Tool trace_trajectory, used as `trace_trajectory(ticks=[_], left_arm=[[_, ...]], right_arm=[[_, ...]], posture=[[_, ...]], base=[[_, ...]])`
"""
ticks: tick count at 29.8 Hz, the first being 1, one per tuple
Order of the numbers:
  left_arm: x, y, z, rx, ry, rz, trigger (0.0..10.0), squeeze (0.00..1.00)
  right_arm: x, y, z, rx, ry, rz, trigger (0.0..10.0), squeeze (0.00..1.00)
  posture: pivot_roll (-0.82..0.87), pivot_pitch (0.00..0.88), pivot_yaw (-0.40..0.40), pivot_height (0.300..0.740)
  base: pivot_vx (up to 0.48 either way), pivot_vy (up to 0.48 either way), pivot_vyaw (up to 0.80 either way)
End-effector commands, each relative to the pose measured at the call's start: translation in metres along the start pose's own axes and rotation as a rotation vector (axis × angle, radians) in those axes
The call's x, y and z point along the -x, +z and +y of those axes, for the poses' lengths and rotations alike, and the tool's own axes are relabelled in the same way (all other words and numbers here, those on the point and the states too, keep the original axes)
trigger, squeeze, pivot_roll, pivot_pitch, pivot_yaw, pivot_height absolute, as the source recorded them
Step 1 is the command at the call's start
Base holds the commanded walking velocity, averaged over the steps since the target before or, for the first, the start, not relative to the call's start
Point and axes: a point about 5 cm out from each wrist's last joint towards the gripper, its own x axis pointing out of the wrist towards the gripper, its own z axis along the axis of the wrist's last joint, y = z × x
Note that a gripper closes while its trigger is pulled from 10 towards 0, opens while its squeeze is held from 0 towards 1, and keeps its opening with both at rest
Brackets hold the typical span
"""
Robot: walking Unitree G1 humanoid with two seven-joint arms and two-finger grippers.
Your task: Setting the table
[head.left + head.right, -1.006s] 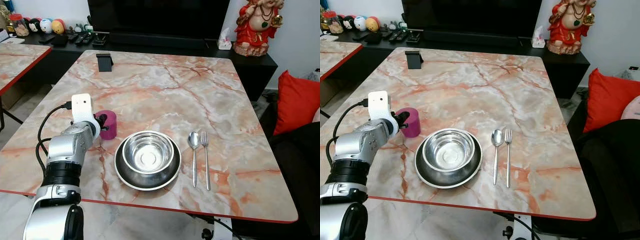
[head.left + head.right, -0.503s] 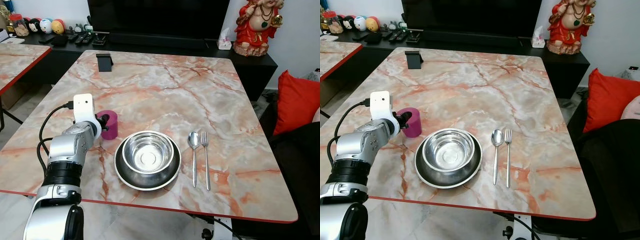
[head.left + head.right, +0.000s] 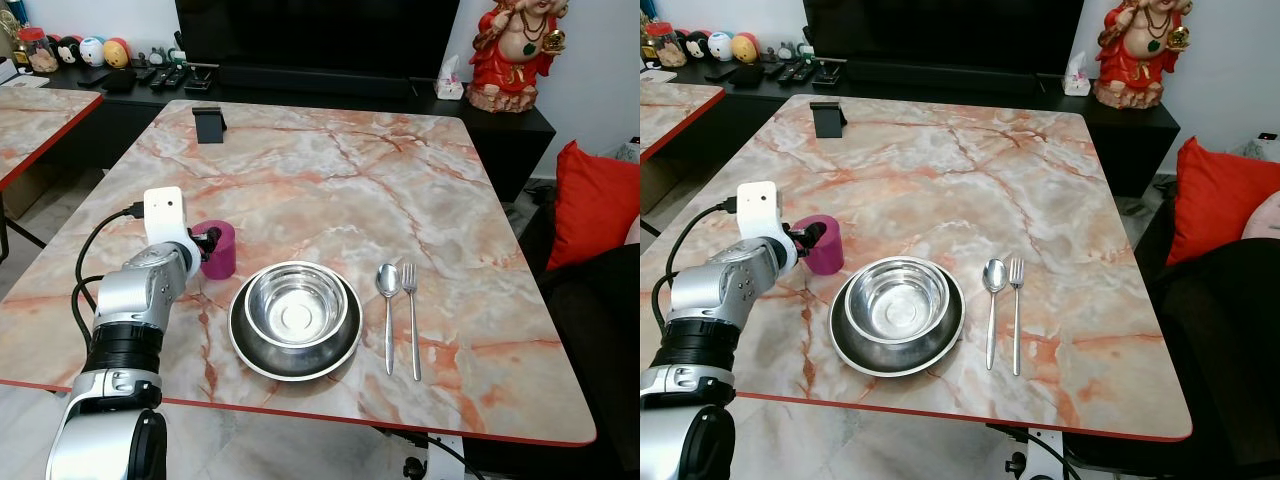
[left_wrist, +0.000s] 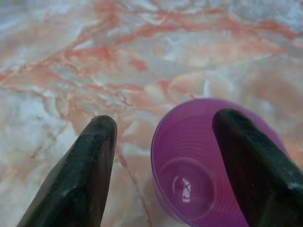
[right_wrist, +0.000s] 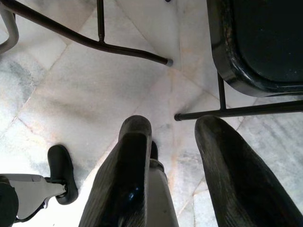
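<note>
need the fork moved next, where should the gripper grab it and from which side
Grip the fork across its thin handle near the middle, coming straight down from above. It lies flat on the table, close beside the spoon, so keep the fingers narrow and crosswise.

You've got one purple cup (image 3: 218, 248), one steel bowl (image 3: 296, 304) sitting in one dark plate (image 3: 250, 350), one spoon (image 3: 387, 285), one fork (image 3: 410, 290), and one black stand (image 3: 208, 123) on one marble table (image 3: 330, 190).
</note>
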Motion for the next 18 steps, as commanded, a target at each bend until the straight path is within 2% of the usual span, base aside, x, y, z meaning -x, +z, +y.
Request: trace_trajectory(ticks=[1, 2, 6, 7, 9, 10, 13, 16, 18], left_arm=[[0.003, 0.018, -0.003, -0.009, -0.011, -0.083, 10.0, 0.64], [0.004, 0.022, -0.006, -0.008, -0.027, -0.112, 10.0, 0.0], [0.006, 0.028, -0.01, -0.002, -0.056, -0.176, 10.0, 0.0], [0.009, 0.036, -0.013, -0.019, -0.087, -0.256, 10.0, 0.0], [0.014, 0.043, -0.016, -0.096, -0.091, -0.362, 10.0, 0.0], [0.017, 0.044, -0.018, -0.165, -0.09, -0.41, 10.0, 0.0], [0.027, 0.038, -0.033, -0.317, -0.12, -0.553, 10.0, 0.0], [0.029, 0.034, -0.036, -0.322, -0.111, -0.588, 10.0, 0.0], [0.034, 0.029, -0.041, -0.288, -0.108, -0.636, 10.0, 0.0]], right_arm=[[0.0, 0.0, -0.001, 0.0, -0.002, 0.003, 10.0, 0.0], [0.0, 0.001, -0.001, 0.0, -0.002, 0.002, 10.0, 0.0], [0.0, 0.001, 0.0, 0.0, -0.002, 0.001, 10.0, 0.0], [0.0, 0.001, 0.0, -0.001, -0.002, 0.001, 10.0, 0.0], [0.0, 0.001, 0.0, -0.001, -0.003, 0.0, 10.0, 0.0], [0.0, 0.002, 0.0, -0.002, -0.003, 0.0, 10.0, 0.0], [0.0, 0.002, 0.001, -0.002, -0.002, -0.002, 10.0, 0.0], [0.0, 0.003, 0.001, -0.001, -0.003, -0.004, 10.0, 0.0], [0.0, 0.003, 0.001, -0.004, -0.01, -0.01, 10.0, 0.0]], posture=[[0.08, 0.0, -0.047, 0.731], [0.08, 0.0, -0.046, 0.731], [0.07, 0.0, -0.044, 0.731], [0.07, 0.0, -0.043, 0.731], [0.07, 0.0, -0.041, 0.731], [0.07, 0.0, -0.039, 0.731], [0.07, 0.0, -0.035, 0.731], [0.06, 0.0, -0.034, 0.731], [0.06, 0.0, -0.031, 0.731]], base=[[0.0, 0.0, 0.0], [0.0, 0.0, 0.0], [0.0, 0.0, 0.0], [0.0, 0.0, 0.0], [0.0, 0.0, 0.0], [0.0, 0.0, 0.0], [0.0, 0.0, 0.0], [0.0, 0.0, 0.0], [0.0, 0.0, 0.0]])
